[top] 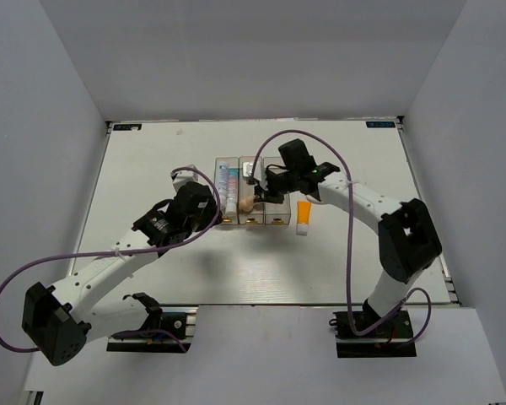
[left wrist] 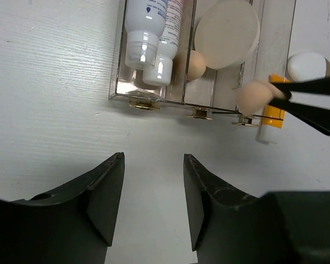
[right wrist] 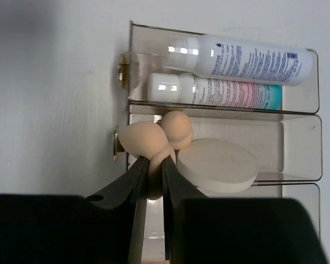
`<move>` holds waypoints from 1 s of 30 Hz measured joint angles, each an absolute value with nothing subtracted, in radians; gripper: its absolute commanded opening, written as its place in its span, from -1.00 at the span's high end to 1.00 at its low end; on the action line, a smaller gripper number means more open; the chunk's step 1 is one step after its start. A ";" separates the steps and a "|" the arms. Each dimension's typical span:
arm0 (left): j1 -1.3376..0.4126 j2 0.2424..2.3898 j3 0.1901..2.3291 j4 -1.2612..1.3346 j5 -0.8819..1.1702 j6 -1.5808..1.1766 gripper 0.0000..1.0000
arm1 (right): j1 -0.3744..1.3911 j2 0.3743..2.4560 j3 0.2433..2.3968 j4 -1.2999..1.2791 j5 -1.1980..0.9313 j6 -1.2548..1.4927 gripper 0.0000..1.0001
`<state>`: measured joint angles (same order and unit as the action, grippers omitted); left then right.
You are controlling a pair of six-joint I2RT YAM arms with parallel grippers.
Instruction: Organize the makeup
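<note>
Three clear bins (top: 276, 221) stand side by side mid-table. The left bin holds two white tubes (left wrist: 146, 27), one with blue and pink marks (right wrist: 225, 91). The middle bin holds a round cream puff (left wrist: 227, 33) and a beige sponge (left wrist: 195, 64). My right gripper (right wrist: 155, 165) is shut on a second beige egg-shaped sponge (right wrist: 146, 140), held above the near end of the middle bin (top: 247, 203). The orange white-capped tube (top: 304, 215) lies on the table right of the bins, and a white-tan oval (left wrist: 308, 66) lies beyond it. My left gripper (left wrist: 153, 165) is open and empty, just in front of the left bin.
The bins have small brass fittings (left wrist: 199, 114) on their near ends. The white table (top: 152, 177) is walled on three sides by grey panels. The right arm (top: 354, 198) reaches in from the right above the orange tube.
</note>
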<state>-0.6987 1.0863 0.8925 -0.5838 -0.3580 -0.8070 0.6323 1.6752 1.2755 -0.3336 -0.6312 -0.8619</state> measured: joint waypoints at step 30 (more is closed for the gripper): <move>-0.702 1.096 0.856 -0.404 -0.192 -0.763 -0.14 | 0.419 1.649 1.253 -0.194 -0.291 -0.329 0.93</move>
